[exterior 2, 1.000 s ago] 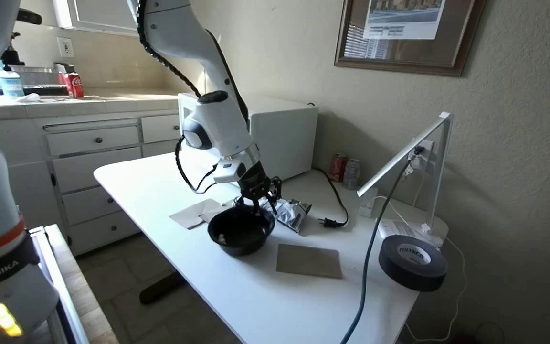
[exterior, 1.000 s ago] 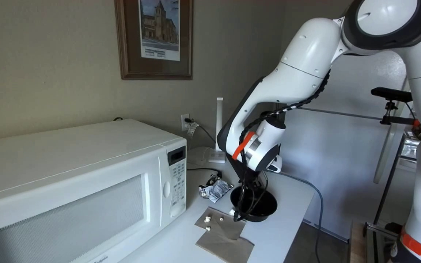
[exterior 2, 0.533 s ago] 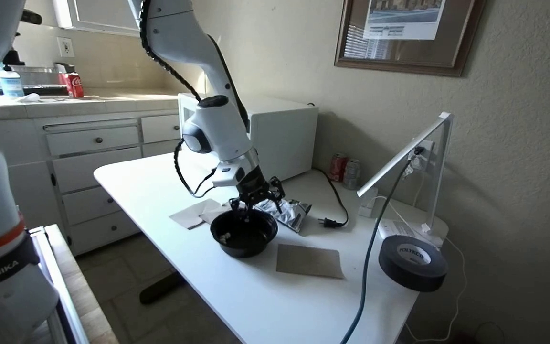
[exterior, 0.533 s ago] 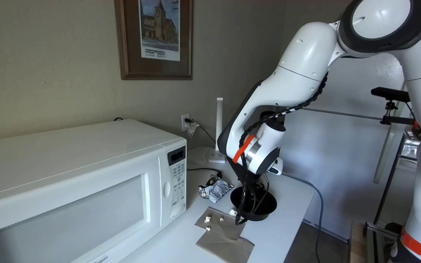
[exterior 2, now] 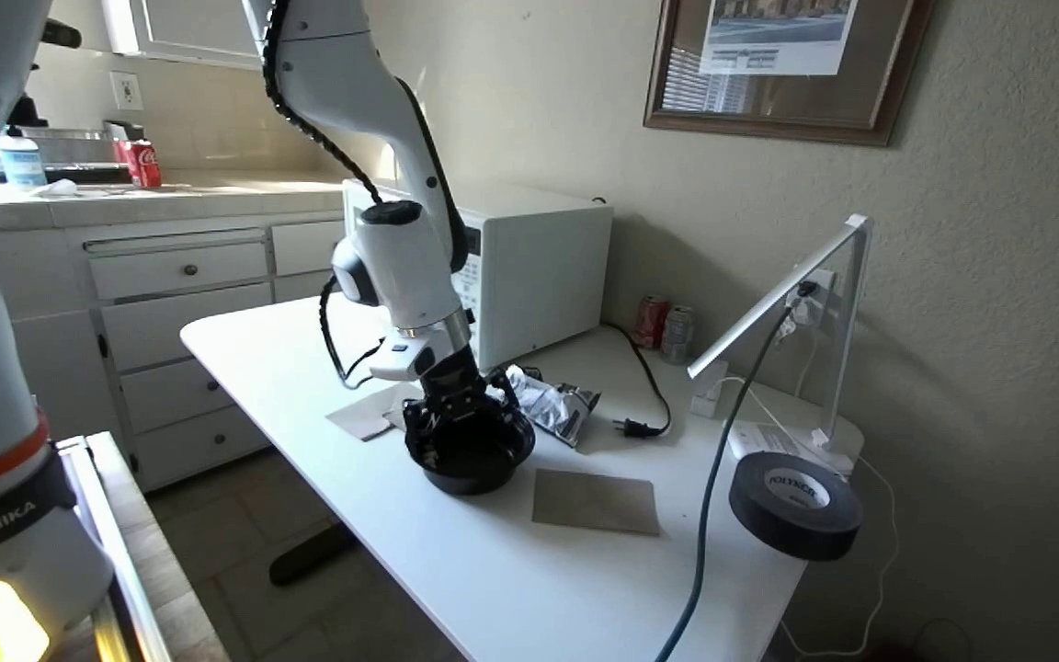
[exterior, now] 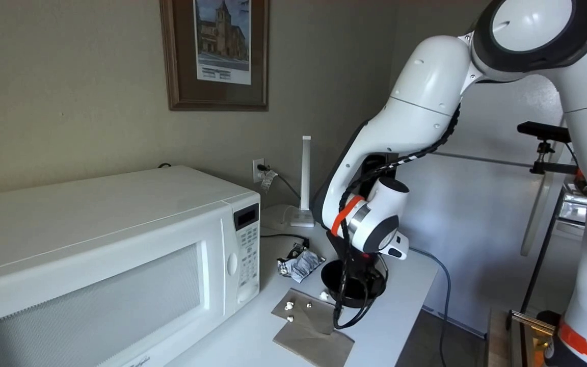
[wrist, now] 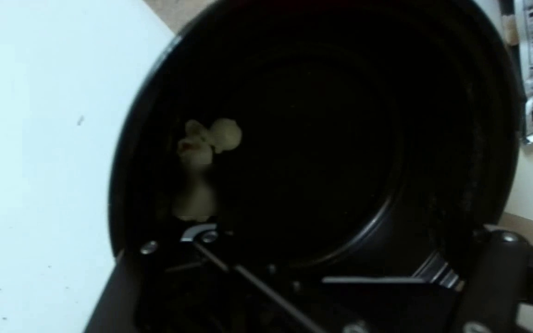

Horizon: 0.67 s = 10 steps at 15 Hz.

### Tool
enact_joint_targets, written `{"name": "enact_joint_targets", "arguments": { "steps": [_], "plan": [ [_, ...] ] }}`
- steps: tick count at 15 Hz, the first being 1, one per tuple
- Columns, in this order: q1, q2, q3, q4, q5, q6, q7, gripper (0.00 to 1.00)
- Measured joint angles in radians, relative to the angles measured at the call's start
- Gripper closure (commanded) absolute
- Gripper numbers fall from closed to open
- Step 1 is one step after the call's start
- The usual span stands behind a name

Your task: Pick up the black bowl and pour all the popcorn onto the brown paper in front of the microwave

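The black bowl (exterior 2: 470,478) rests upright on the table in both exterior views. Directly over it is my gripper (exterior 2: 461,425), its jaws spread wide across the opening. Seen from the wrist, its fingers (wrist: 493,273) lie over the near part of the bowl; whether they touch the rim I cannot tell. Several pieces of popcorn (wrist: 197,152) sit inside along one wall. Beside the bowl lies the brown paper (exterior: 314,344), with a few popcorn pieces (exterior: 289,306) on it and another piece (exterior: 324,295) near the bowl. The white microwave (exterior: 95,214) stands behind the paper.
A crumpled silver packet (exterior 2: 543,405) lies close to the bowl. Another flat grey-brown rectangle (exterior 2: 594,501) is on the table, with a black plug (exterior 2: 642,429) and a tape roll (exterior 2: 796,506) farther right. A lamp (exterior 2: 837,340) and two cans (exterior 2: 663,329) stand near the wall.
My gripper has opened from a narrow gap to wide jaws, turned, and moved lower over the bowl. The bowl shifted slightly and settled level early on, then stayed still.
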Motion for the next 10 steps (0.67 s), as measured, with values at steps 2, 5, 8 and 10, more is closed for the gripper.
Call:
{"name": "enact_joint_targets", "arguments": {
  "steps": [2, 5, 8, 10],
  "plan": [
    [-0.026, 0.0, 0.031, -0.006, 0.006, 0.0, 0.0, 0.0],
    [-0.035, 0.0, 0.04, -0.006, 0.007, 0.0, 0.0, 0.0],
    [-0.036, -0.001, 0.041, -0.006, 0.008, 0.0, -0.001, 0.0],
    [-0.036, -0.001, 0.041, -0.006, 0.008, 0.0, -0.001, 0.0]
  ]
}}
